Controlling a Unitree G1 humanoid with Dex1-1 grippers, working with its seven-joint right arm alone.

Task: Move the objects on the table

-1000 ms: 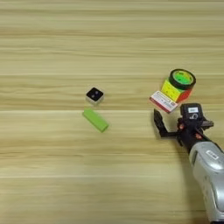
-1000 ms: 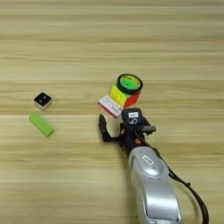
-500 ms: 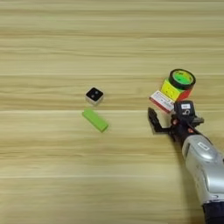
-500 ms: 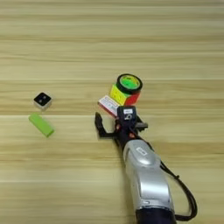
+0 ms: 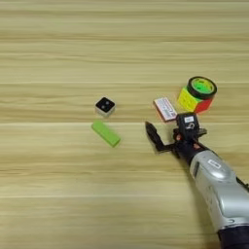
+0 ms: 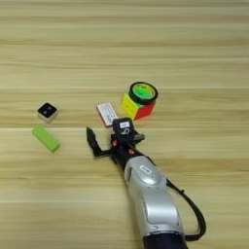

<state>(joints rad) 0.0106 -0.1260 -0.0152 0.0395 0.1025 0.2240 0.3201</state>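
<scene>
Your end effector [image 5: 168, 131] stands spread and empty on the worktop [image 5: 58, 194]. The red-and-white card [image 5: 165, 108] lies just beyond its fingers; the puzzle cube [image 5: 193, 100], carrying the tape ring [image 5: 202, 87], sits farther right. The green bar [image 5: 105, 133] and small white cube [image 5: 104, 105] lie well left. The card looks light, stiff and thin: pinch its long edges.

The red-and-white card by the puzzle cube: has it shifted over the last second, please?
Yes. The red-and-white card now lies flat on the table to the left of the multicoloured puzzle cube, with a gap between them; a second ago it sat tight against the cube's front-left.
</scene>
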